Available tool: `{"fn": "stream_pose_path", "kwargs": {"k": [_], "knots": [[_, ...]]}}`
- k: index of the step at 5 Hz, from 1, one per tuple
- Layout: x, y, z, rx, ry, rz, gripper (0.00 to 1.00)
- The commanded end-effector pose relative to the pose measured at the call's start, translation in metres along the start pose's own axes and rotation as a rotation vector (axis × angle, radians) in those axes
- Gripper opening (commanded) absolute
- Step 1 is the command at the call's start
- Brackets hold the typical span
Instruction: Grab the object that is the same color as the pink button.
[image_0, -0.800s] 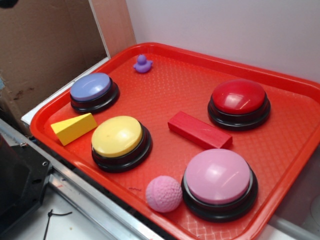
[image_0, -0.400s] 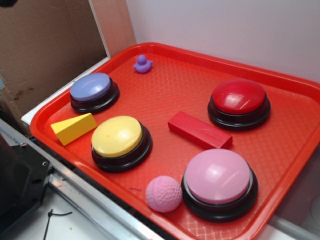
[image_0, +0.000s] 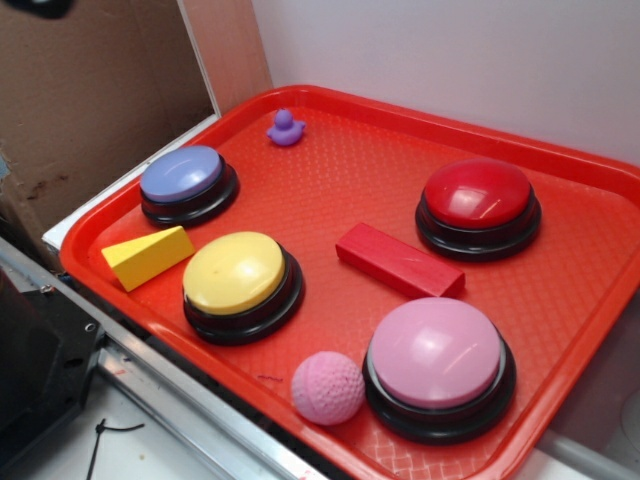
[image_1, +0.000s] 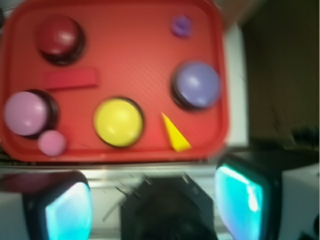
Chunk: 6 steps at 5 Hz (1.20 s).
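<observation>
The small bumpy pink ball (image_0: 327, 387) (image_1: 51, 142) lies at the near rim of the red tray (image_0: 560, 300) (image_1: 142, 50), touching or almost touching the base of the pink button (image_0: 438, 358) (image_1: 26, 113). My gripper (image_1: 155, 207) is open, its two cyan pads wide apart with nothing between them. It hangs high over the table outside the tray's near edge, well off from the ball. In the exterior view only a dark bit of the arm shows at the top left corner.
On the tray also stand a yellow button (image_0: 238, 276), a lavender button (image_0: 186, 178) and a red button (image_0: 478, 200). A red block (image_0: 398, 260), a yellow wedge (image_0: 148, 256) and a small purple duck (image_0: 285, 128) lie among them. A cardboard wall (image_0: 90, 90) rises at left.
The dark bit of arm at the top left corner of the exterior view has shifted slightly right. Everything on the tray stays put.
</observation>
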<state>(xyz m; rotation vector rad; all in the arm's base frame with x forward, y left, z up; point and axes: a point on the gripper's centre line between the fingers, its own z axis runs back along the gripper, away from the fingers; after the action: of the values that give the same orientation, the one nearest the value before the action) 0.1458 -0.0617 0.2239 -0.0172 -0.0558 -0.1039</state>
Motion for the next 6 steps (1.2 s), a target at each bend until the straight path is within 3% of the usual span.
{"fn": "stream_pose_path", "kwargs": {"k": [1, 2, 3, 4, 5, 6], "knots": [[0.027, -0.094, -0.032, -0.022, 0.034, -0.280, 1.00], [0.006, -0.105, -0.050, -0.007, 0.056, -0.362, 1.00], [-0.011, -0.096, -0.079, 0.083, 0.092, -0.420, 1.00], [-0.015, -0.081, -0.109, 0.137, 0.153, -0.467, 1.00], [-0.012, -0.078, -0.135, 0.105, 0.199, -0.513, 1.00], [-0.011, -0.077, -0.146, 0.004, 0.165, -0.440, 1.00]]}}
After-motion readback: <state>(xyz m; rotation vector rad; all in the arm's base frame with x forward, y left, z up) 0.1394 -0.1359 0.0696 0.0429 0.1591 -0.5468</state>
